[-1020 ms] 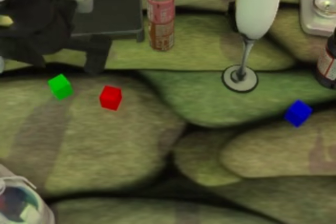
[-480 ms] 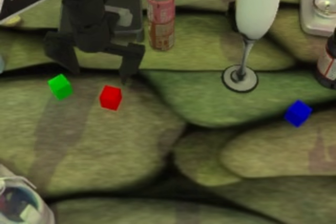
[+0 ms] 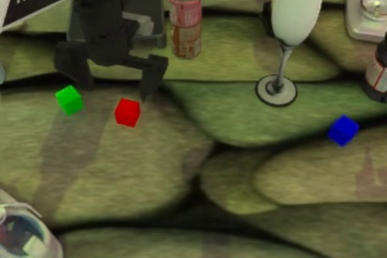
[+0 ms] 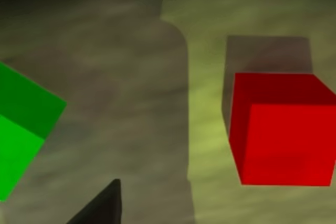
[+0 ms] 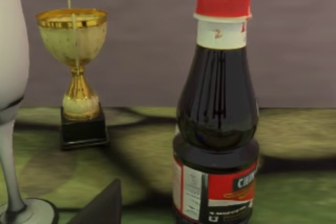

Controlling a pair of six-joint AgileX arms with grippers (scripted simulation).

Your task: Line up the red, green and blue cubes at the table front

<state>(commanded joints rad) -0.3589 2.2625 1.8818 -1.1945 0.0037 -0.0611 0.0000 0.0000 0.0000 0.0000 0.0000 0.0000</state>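
Note:
The green cube and the red cube lie on the left of the mossy table. Far over on the right is the blue cube. My left gripper hangs open just behind the green and red pair, one finger toward each cube, holding nothing. The left wrist view shows the green cube, the red cube and one dark fingertip over bare table between them. My right arm is outside the top view; its wrist view shows a single finger set far to one side.
A soda can and a dark grey tray stand behind the left gripper. A tall glass, a sauce bottle and a white device fill the back right. A trophy stands beyond. A glass object sits front left.
My left arm has swung in from the left edge and dropped a little nearer the green and red cubes. No cube has moved.

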